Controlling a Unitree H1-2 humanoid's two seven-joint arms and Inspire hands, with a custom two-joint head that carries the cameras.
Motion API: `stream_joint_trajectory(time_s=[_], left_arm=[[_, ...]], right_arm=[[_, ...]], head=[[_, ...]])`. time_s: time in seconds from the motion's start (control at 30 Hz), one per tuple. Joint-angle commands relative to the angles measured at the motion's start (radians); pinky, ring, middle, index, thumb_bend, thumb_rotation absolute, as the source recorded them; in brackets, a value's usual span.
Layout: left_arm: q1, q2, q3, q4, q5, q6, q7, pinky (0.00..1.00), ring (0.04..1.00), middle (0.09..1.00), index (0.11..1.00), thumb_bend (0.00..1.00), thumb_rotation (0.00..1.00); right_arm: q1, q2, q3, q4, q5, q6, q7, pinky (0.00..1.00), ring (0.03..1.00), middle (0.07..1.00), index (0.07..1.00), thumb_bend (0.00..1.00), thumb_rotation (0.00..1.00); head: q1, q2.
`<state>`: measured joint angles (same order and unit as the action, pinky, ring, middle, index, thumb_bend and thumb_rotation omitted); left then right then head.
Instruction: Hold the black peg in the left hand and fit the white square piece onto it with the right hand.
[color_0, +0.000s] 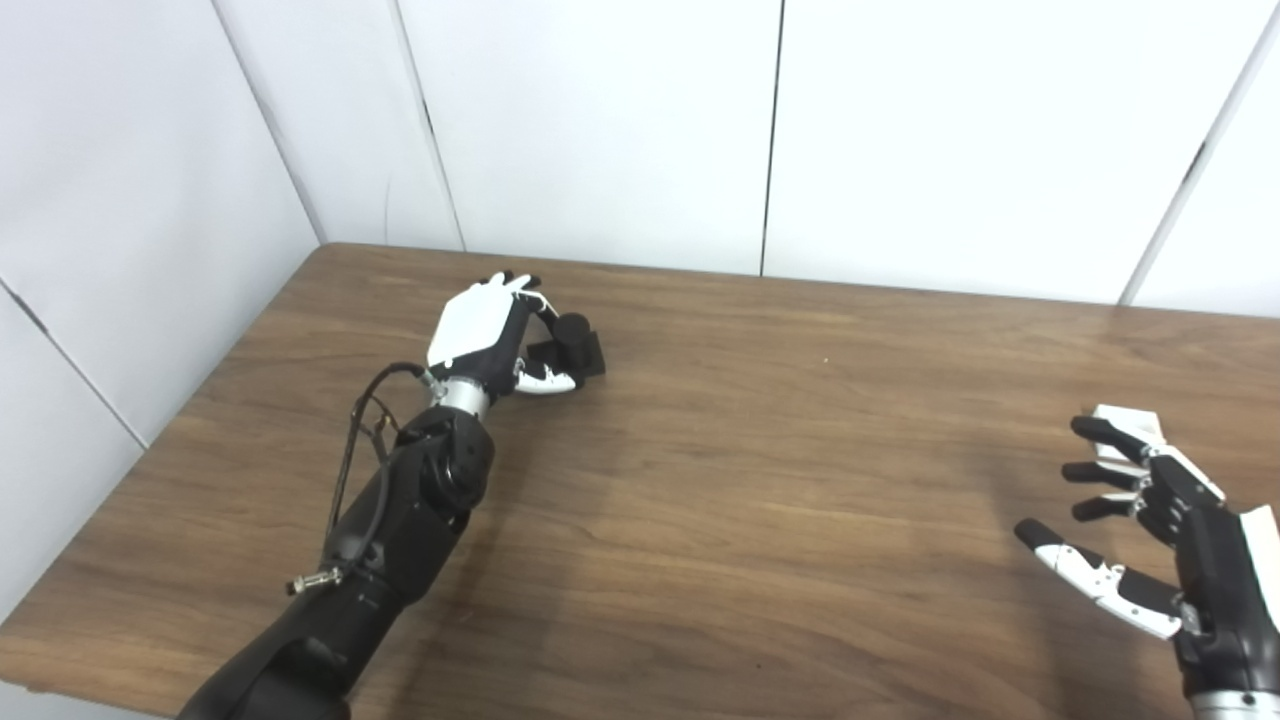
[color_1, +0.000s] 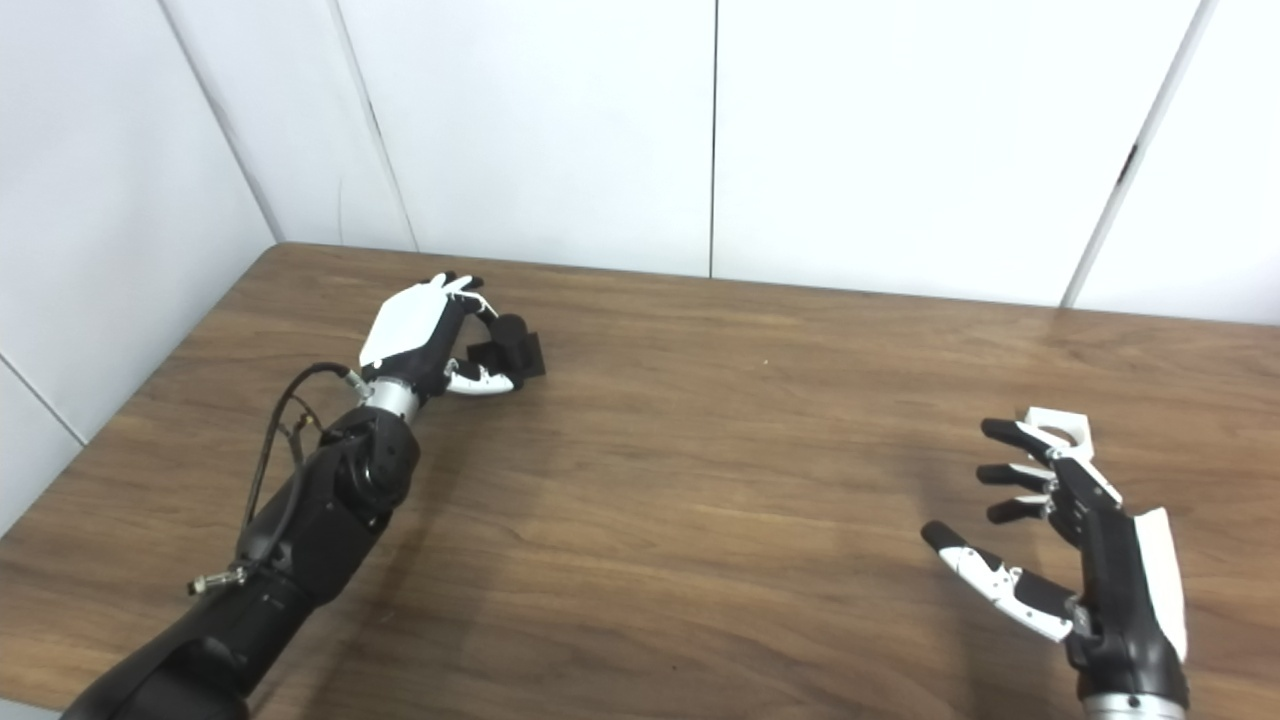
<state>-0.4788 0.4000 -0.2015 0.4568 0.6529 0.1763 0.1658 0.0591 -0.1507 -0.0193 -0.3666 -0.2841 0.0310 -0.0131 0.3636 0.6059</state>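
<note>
The wooden table (color_0: 760, 470) is bare across its whole middle, so a hand can pass freely between the two sides. At the far left, the left hand (color_0: 490, 340) is curled around the black peg (color_0: 572, 345), and its arm (color_0: 400, 520) lies diagonally over the left part of the table and blocks that way. At the right edge, the right hand (color_1: 1075, 535) hovers with fingers spread, and the white square piece (color_1: 1055, 430) lies just behind its fingertips. White wall panels (color_0: 600, 130) close the far side and the left side.
</note>
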Motion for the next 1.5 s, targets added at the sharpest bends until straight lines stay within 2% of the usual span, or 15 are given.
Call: stream_joint_trajectory(time_s=[0.0,0.07,0.2,0.47,0.7,0.83,0.97,1.1,1.47], left_arm=[[0.009,0.026,-0.011,0.011,0.004,0.017,-0.039,1.0,0.995,0.924,0.491,0.51,0.08],[0.011,0.032,-0.016,0.006,-0.004,0.002,-0.047,1.0,0.995,0.925,0.491,0.51,0.08],[0.02,0.047,-0.016,-0.007,-0.061,-0.073,-0.084,1.0,0.999,0.929,0.491,0.52,0.08],[0.038,0.081,-0.007,-0.09,-0.232,-0.184,-0.263,1.0,1.0,0.957,0.493,0.52,0.09],[0.029,0.098,-0.023,-0.129,-0.288,-0.276,-0.378,1.0,1.0,0.978,0.491,0.52,0.08],[0.024,0.083,-0.032,-0.127,-0.307,-0.316,-0.408,1.0,1.0,0.988,0.49,0.52,0.08],[0.022,0.06,-0.066,-0.139,-0.299,-0.355,-0.441,1.0,1.0,0.999,0.49,0.52,0.08],[0.036,0.033,-0.094,-0.159,-0.294,-0.387,-0.459,1.0,1.0,1.0,0.489,0.52,0.08],[0.097,-0.058,-0.195,-0.232,-0.206,-0.461,-0.435,1.0,1.0,1.0,0.49,0.52,0.08]], right_arm=[[-0.014,0.011,-0.004,-0.023,0.002,-0.026,-0.014,0.52,0.67,0.797,0.742,0.52,0.0],[-0.014,0.011,-0.004,-0.022,0.003,-0.026,-0.014,0.52,0.673,0.799,0.744,0.52,0.0],[-0.012,0.009,-0.002,-0.021,-0.008,-0.026,-0.016,0.52,0.677,0.796,0.747,0.52,0.0],[-0.012,0.012,-0.001,-0.018,-0.006,-0.019,-0.013,0.51,0.675,0.794,0.751,0.51,0.0],[-0.012,0.036,-0.002,-0.005,-0.024,-0.03,-0.045,0.51,0.636,0.758,0.707,0.56,0.0],[-0.013,0.039,0.003,0.003,-0.025,-0.043,-0.054,0.51,0.632,0.755,0.703,0.56,0.0],[-0.014,0.039,0.007,-0.005,-0.027,-0.036,-0.059,0.51,0.628,0.751,0.7,0.56,0.0],[-0.012,0.023,0.01,-0.006,-0.057,-0.03,-0.058,0.52,0.652,0.778,0.731,0.55,0.0],[-0.018,0.009,-0.005,0.015,-0.024,-0.041,-0.046,0.52,0.673,0.798,0.753,0.53,0.0]], head=[[-0.002,0.001],[-0.005,0.002],[-0.007,0.003],[-0.011,0.004],[-0.019,0.006],[-0.032,0.01],[-0.05,0.016],[-0.067,0.019],[-0.081,0.024]])
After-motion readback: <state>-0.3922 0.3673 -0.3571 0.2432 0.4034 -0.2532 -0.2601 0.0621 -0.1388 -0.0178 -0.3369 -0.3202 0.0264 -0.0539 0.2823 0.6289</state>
